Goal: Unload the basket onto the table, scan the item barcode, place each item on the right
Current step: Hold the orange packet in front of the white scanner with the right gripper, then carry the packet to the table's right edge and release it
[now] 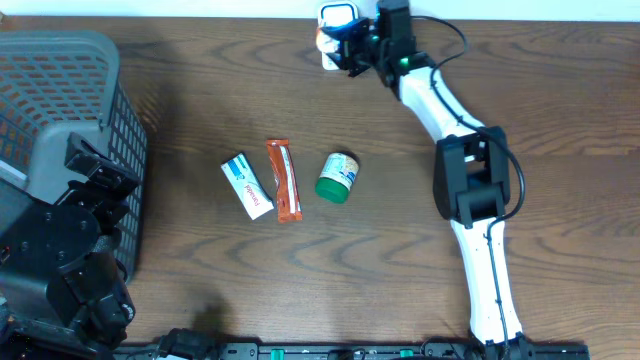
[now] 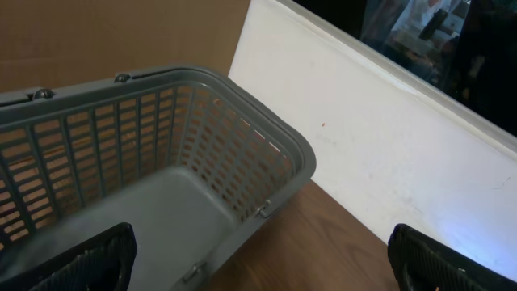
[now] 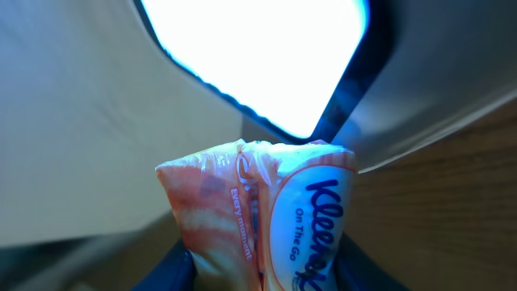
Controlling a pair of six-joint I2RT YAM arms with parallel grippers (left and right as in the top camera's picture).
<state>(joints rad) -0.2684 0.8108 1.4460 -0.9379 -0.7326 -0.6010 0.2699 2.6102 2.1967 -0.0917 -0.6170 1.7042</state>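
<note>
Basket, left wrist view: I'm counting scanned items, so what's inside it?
The basket shows only bare grey floor. Its near corner is hidden behind one finger of the left gripper.

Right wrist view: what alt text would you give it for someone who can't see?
A peach-and-white Kleenex tissue pack, gripped between the robot's dark fingers, is held in front of a glowing white scanner window in a dark frame. Wooden table shows at right.
</note>
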